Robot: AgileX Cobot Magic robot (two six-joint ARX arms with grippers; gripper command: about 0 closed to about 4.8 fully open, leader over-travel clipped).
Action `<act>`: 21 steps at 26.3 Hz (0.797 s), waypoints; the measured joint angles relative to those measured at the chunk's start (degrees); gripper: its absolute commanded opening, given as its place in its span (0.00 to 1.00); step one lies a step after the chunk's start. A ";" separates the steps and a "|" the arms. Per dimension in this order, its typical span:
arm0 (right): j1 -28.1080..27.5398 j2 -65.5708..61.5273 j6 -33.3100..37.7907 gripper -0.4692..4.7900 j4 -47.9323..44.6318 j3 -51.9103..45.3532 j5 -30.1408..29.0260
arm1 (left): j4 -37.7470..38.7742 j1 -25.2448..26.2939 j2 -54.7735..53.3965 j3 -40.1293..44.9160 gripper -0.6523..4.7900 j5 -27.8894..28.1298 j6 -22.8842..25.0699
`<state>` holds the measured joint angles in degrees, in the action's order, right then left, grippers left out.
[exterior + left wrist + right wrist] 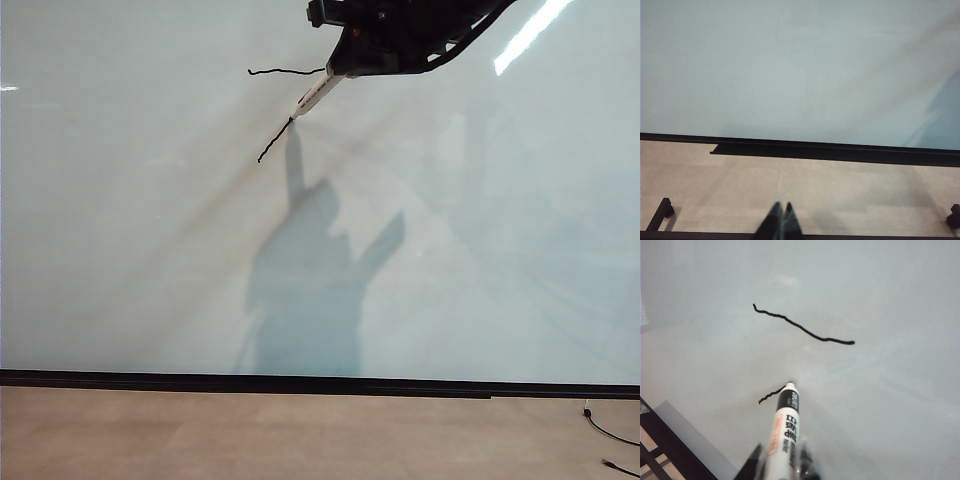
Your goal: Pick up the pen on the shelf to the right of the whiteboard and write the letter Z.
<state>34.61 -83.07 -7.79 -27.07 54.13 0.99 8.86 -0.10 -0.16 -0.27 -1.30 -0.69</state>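
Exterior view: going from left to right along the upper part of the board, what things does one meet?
Top stroke of the letter Z → short diagonal stroke → the pen → the right gripper, shut on the pen → bright reflection.

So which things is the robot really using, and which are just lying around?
Using:
- the pen, held in the right hand, tip on the board
- the whiteboard
- the letter Z, only partly drawn

Just there:
- the left hand, shut, low over the floor
- a black cable on the floor, bottom right
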 measured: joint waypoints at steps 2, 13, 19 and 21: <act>-0.24 0.48 -0.46 0.07 0.13 0.00 -0.13 | -0.02 0.00 0.00 0.00 0.11 0.02 -0.02; -1.33 3.37 -1.29 0.07 0.92 0.00 -0.20 | -0.02 0.00 0.00 0.00 0.11 0.02 -0.02; -2.01 4.92 -1.88 0.07 1.05 0.00 -0.13 | 0.00 0.00 -0.02 0.00 0.11 0.02 -0.02; -2.23 5.60 -2.27 0.07 1.07 0.00 -0.09 | 0.00 0.00 -0.02 0.00 0.11 0.02 -0.02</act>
<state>32.38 -77.47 -10.07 -26.00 54.13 0.91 8.86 -0.10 -0.19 -0.27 -1.28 -0.71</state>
